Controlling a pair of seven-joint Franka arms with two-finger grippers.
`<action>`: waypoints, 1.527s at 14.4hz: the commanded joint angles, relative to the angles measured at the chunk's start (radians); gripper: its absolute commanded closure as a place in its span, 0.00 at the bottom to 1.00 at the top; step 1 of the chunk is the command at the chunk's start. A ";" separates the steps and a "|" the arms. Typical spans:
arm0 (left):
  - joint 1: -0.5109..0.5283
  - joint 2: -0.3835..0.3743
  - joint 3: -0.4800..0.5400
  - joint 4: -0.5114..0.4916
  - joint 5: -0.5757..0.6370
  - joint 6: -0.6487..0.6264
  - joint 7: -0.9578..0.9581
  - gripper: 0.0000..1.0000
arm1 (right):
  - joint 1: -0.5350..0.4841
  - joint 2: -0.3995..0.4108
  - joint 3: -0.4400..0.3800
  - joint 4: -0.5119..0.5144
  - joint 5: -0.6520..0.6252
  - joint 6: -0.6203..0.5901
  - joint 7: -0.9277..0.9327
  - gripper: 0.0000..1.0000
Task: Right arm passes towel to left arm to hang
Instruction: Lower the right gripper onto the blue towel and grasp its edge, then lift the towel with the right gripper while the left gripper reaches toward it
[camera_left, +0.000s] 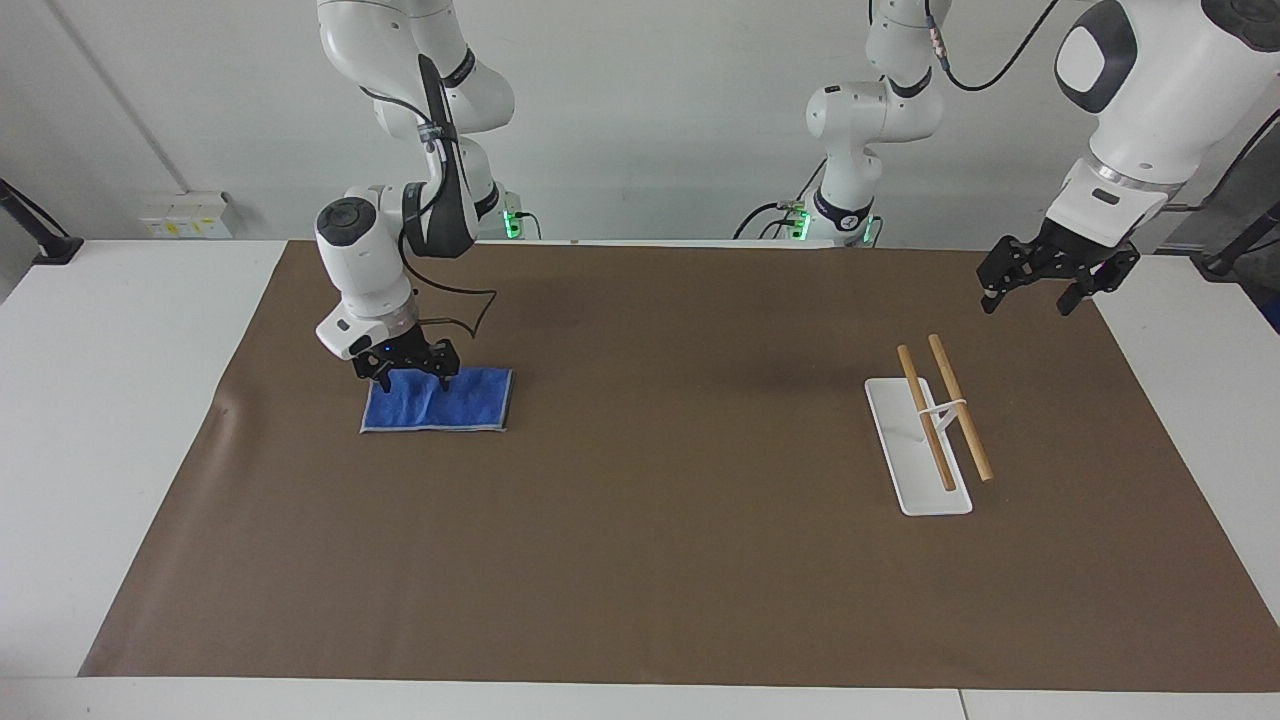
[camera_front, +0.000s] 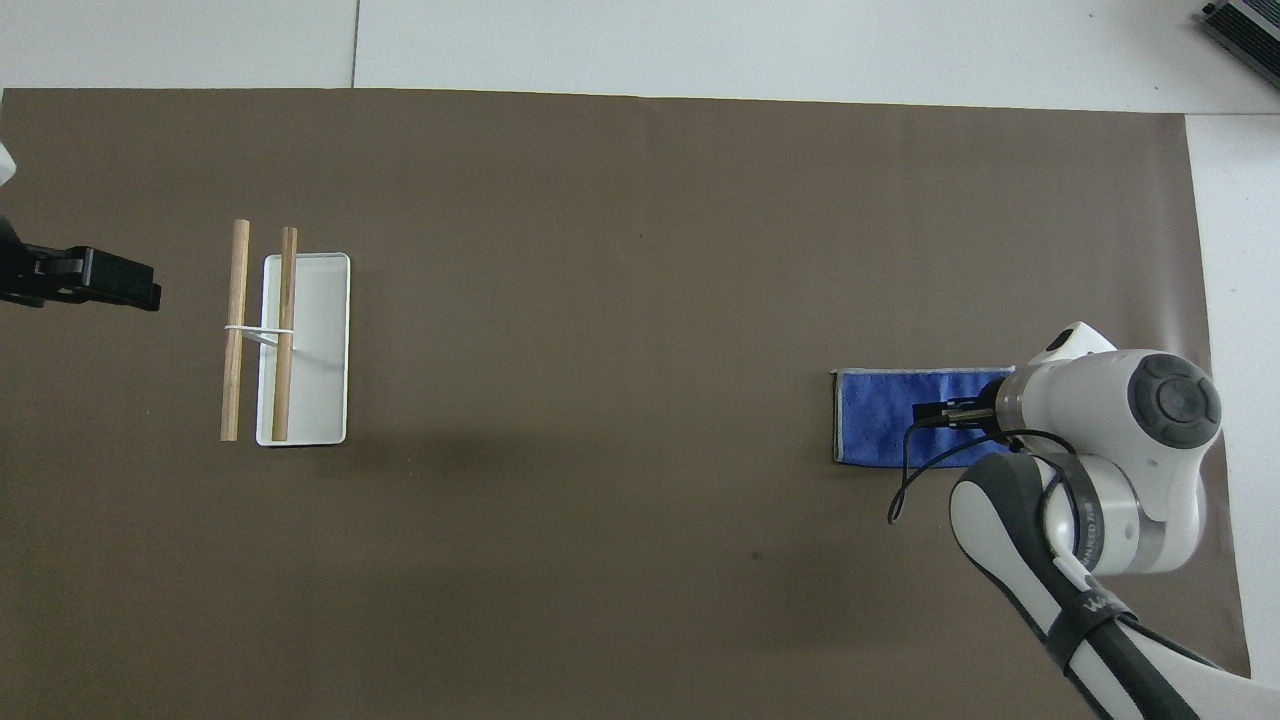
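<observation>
The blue towel (camera_left: 455, 405) lies flat on the brown mat toward the right arm's end of the table; it also shows in the overhead view (camera_front: 880, 420). My right gripper (camera_left: 413, 381) is open and points down, with its fingertips at the towel. I cannot tell whether they touch it. In the overhead view the right wrist covers one end of the towel and only a black part of the right gripper (camera_front: 948, 412) shows. My left gripper (camera_left: 1028, 298) is open and empty. It waits in the air over the mat, near the stand, and shows in the overhead view (camera_front: 95, 283).
A white stand (camera_left: 912, 478) with two wooden bars (camera_left: 960, 408) sits on the mat toward the left arm's end; it also shows in the overhead view (camera_front: 318, 330). The brown mat (camera_left: 660, 520) covers most of the white table.
</observation>
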 joint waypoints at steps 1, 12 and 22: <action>-0.001 -0.009 0.006 0.005 -0.011 -0.021 0.005 0.00 | -0.018 0.002 0.004 -0.021 0.071 0.025 -0.090 0.00; -0.001 -0.009 0.006 0.005 -0.011 -0.021 0.005 0.00 | -0.031 0.022 0.004 -0.081 0.075 0.089 -0.103 0.00; -0.003 -0.009 0.007 0.004 -0.011 -0.021 0.005 0.00 | 0.007 0.005 0.007 -0.031 0.075 0.030 0.029 1.00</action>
